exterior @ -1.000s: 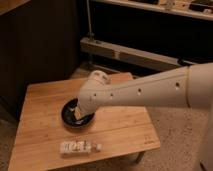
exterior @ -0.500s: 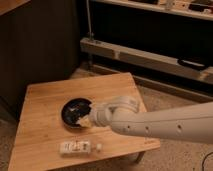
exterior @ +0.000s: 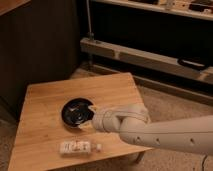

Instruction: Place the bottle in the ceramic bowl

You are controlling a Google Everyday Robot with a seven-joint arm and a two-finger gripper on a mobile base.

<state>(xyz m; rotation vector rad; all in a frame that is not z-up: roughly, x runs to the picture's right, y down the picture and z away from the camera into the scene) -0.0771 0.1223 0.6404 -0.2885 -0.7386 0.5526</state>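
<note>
- The white two-finger gripper (exterior: 92, 120) sits at the end of a thick white robot arm (exterior: 165, 134) that reaches in from the right, well above the table.
- The gripper is at the near right edge of the round, shallow, glossy black ceramic bowl (exterior: 70, 107), overlapping its rim in this view. Whether it touches the bowl cannot be told.
- The gripper is partly open, and nothing can be seen held in it.
- The small clear plastic bottle (exterior: 76, 147) with a whitish label lies on its side on the table, its small white cap pointing right.
- The bottle is nearer than the bowl, close to the table's near edge, apart from the bowl and from the gripper.
- The bowl stands about mid-table on the light wooden square table (exterior: 45, 100).
- Beyond the table are a dark cabinet front (exterior: 35, 45) at far left and a pale metal rail (exterior: 145, 56) running along the far right, over a speckled floor (exterior: 170, 102).
</note>
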